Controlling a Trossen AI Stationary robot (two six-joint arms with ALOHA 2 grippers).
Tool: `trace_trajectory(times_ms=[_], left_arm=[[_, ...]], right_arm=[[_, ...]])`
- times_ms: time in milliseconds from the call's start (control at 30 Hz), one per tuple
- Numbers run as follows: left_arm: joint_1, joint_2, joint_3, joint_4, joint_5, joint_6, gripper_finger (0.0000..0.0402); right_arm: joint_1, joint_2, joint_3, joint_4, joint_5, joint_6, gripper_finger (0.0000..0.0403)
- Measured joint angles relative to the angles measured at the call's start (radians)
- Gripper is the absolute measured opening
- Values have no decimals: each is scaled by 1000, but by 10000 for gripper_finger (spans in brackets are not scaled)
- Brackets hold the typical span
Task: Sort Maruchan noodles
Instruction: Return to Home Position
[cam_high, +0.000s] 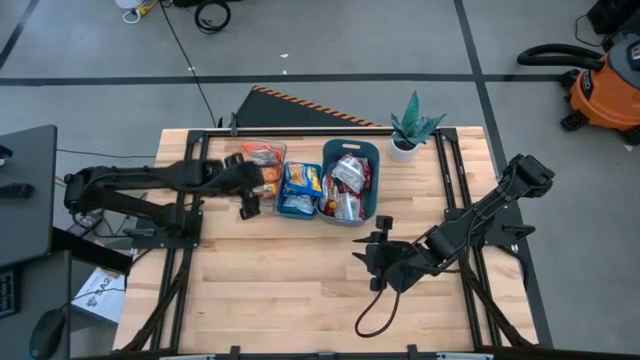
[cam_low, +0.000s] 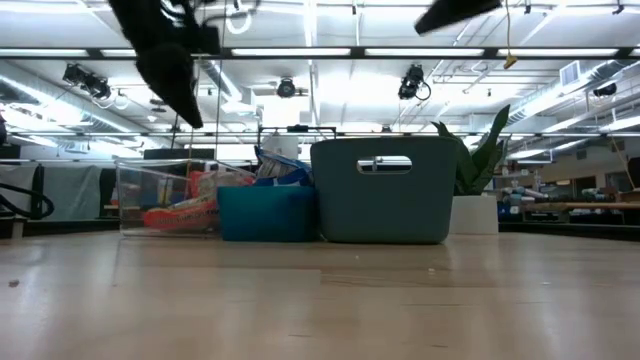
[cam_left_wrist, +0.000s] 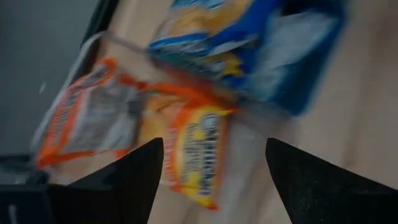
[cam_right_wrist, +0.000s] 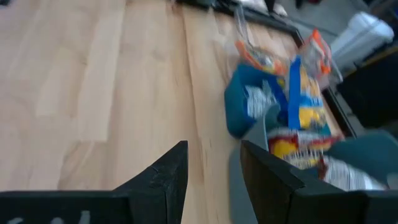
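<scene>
High view showed the table (cam_high: 300, 290) with three bins in a row along its far edge, and every pack of noodles I could see sat inside one of them, none loose on the wood. The grouping looked deliberate, one colour to a bin. The big bin (cam_high: 351, 146) on the right held the red-and-white packs (cam_high: 348, 178). The blue bin (cam_high: 298, 213) in the middle, touching it, held the yellow-and-blue packs (cam_high: 300, 180). The clear bin (cam_high: 264, 145) on the left held the orange packs (cam_high: 262, 156). By that layout the sorting seemed finished, with only the retreat of the arms left. The left arm (cam_high: 130, 185) reached in level from its side of the table, nearly straight, its wrist bent down at the near edge of the clear bin. The right arm (cam_high: 480, 215) was folded low toward the table's middle, well apart from the bins, and was still moving. The left gripper (cam_left_wrist: 214, 140) hung above the orange packs, fingers wide apart and holding nothing, as it would be after a release. The right gripper (cam_right_wrist: 214, 143) pointed along the table toward the bins, its fingers parted by a narrow gap and empty.
</scene>
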Motion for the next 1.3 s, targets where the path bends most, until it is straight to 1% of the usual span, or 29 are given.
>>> trace_trajectory(times_ms=[167, 267, 433, 533, 567, 633, 767, 933, 1033, 1200, 1300], left_arm=[[-120, -147, -134, 110, 7, -81, 290], [-178, -245, -222, 197, 4, -144, 290], [-251, -388, -362, 389, 2, -209, 290], [-282, -462, -452, 535, -15, -214, 290], [-290, -484, -484, 589, -21, -214, 290], [-299, -528, -541, 679, -25, -214, 290], [-302, -606, -633, 795, -29, -222, 290], [-302, -725, -716, 897, -29, -208, 290], [-299, -794, -748, 915, -37, -178, 290], [-297, -870, -787, 949, -41, -109, 290], [-302, -912, -788, 970, -32, 6, 290]], right_arm=[[0, -18, -70, -24, 14, 89, 151], [0, -60, -121, -25, 14, 124, 151], [0, -202, -191, -38, 66, 152, 151], [-21, -307, -256, 24, 81, 126, 151], [-33, -344, -288, 64, 74, 109, 151], [-64, -408, -356, 168, 23, 72, 151], [-132, -538, -497, 329, -84, 35, 151], [-208, -722, -650, 445, -99, -4, 151], [-251, -833, -731, 497, -135, -35, 151], [-313, -1009, -848, 520, -221, -64, 150], [-337, -1120, -923, 513, -228, -75, 145]])
